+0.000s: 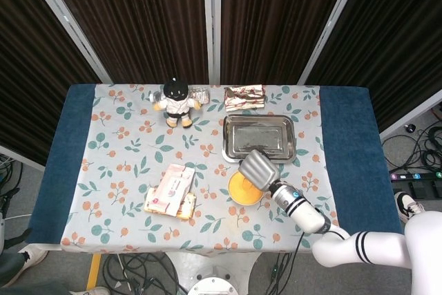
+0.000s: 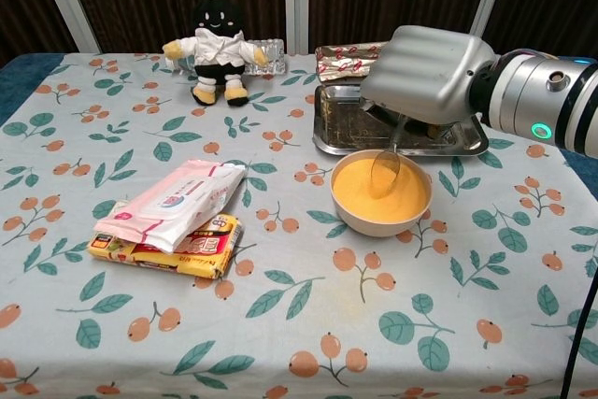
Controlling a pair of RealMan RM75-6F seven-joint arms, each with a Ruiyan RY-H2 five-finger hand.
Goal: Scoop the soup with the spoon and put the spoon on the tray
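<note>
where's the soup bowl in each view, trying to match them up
Head view: the soup bowl sits low and right of centre, partly under the right hand.
Chest view: the bowl is right of centre, mid-height.
Shared landmark: the metal tray just behind it.

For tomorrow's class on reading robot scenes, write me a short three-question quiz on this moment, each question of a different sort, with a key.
1. True or false: the spoon lies on the tray.
2. Which hand holds the spoon? A) left B) right C) neither
3. Fill in: the spoon's tip hangs over the ___.

Key
1. False: the hand holds it above the bowl.
2. B. The left hand is not in the chest view.
3. Bowl, full of orange soup.
</note>
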